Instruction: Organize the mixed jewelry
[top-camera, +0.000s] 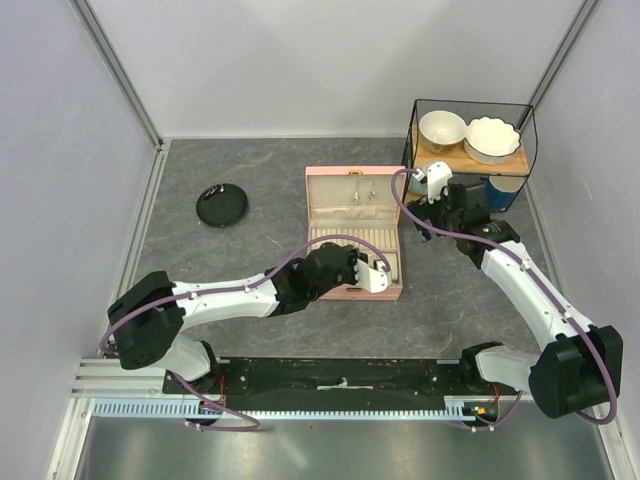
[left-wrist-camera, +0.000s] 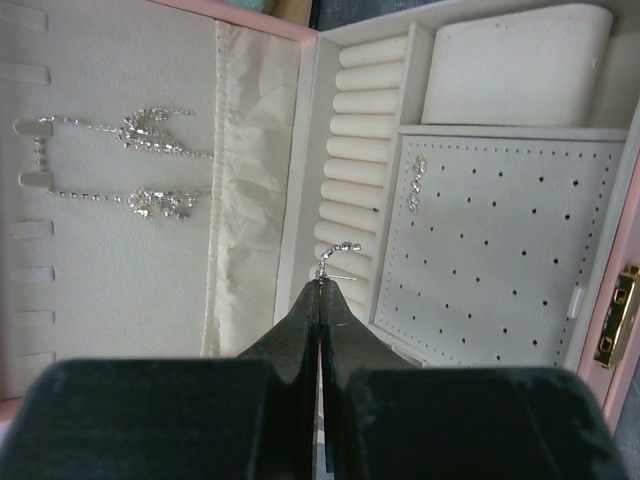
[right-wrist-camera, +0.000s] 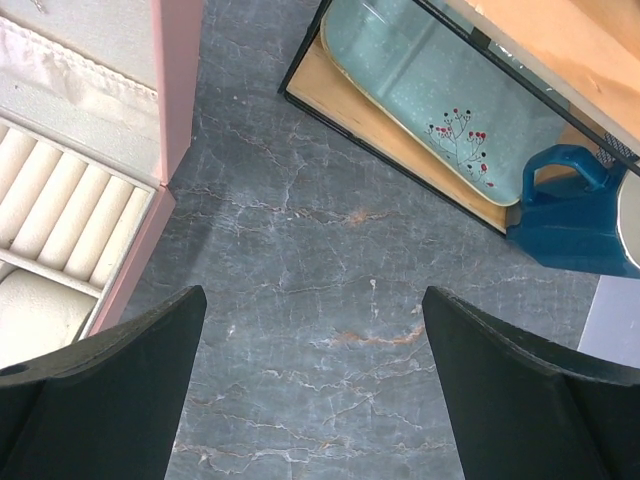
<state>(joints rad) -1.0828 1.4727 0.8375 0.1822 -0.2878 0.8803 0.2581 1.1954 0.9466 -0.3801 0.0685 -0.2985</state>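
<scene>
Left tool: jaws pressed together, pinching one small pale earring at the very tips; nothing else in the grip.

Right tool: jaws spread wide, holding nothing; it hangs over bare table between the right wall of the pink box and the wire rack at the far right corner.

Where the piece is: inside the open box at mid-table, above the row of ring rolls. The lid lies on the far-edge side of the rolls; the perforated panel is on the near-edge side, just beside the tips.

Governing relation: from the earring, the panel lies sideways toward the table's near edge, not ahead along the tool's reach. The row of rolls runs left to right across the table, roughly in line with the tool.

The earring's thin post appears to jut toward the panel, roughly level rather than pointing down; too fine to be sure.

Other pieces: one pale earring sits pinned in the panel's far corner; two sparkling chains hang in the lid.

Judgement: the left arm is the nearer one and the one loaded; the right is well apart from the panel. The next move likely needs a short shift toward the near edge, with the post tipped down into a hole. Risk: the post meets the panel flat and the piece slips from the pinch.
</scene>
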